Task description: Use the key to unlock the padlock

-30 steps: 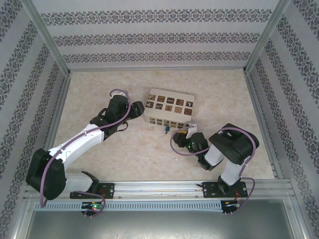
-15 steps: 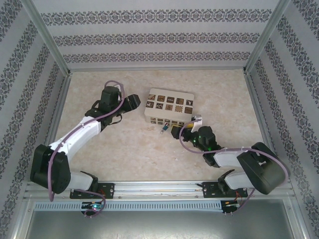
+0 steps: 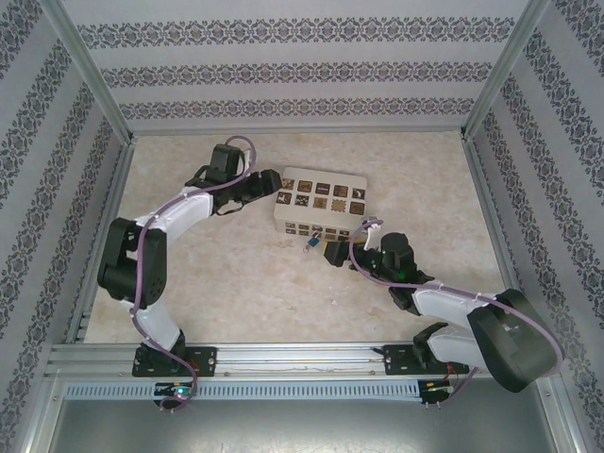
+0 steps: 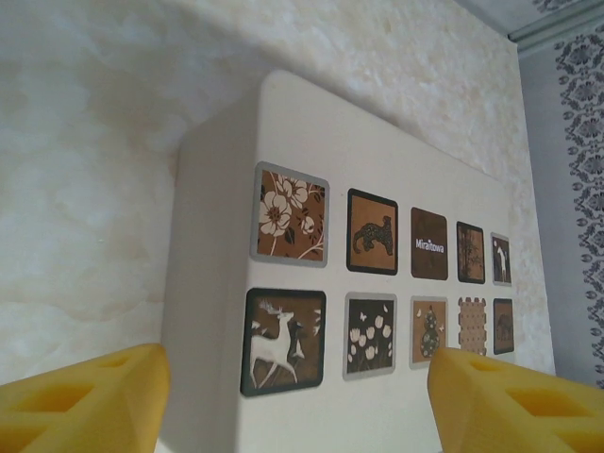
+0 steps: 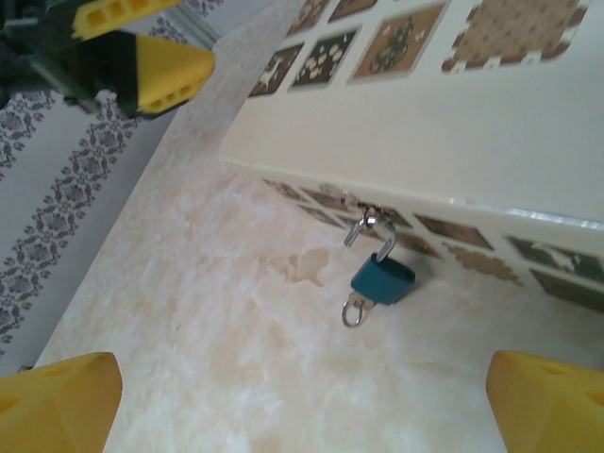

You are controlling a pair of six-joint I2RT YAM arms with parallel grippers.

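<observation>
Top view: the left gripper (image 3: 257, 189) sits at the left end of the box (image 3: 321, 201). The padlock (image 3: 311, 243) hangs off the box's near face, just ahead of the right gripper (image 3: 332, 253).

Left wrist: the jaws are spread wide and empty, with the box top ahead between them.

Right wrist: the jaws are wide and hold nothing. The padlock is ahead between them, touching neither. The key (image 5: 353, 310) seems to poke from its underside. Both look light, hard and slick, and the lock will likely swing on its shackle (image 5: 371, 229). Pinch the key's head squarely.
</observation>
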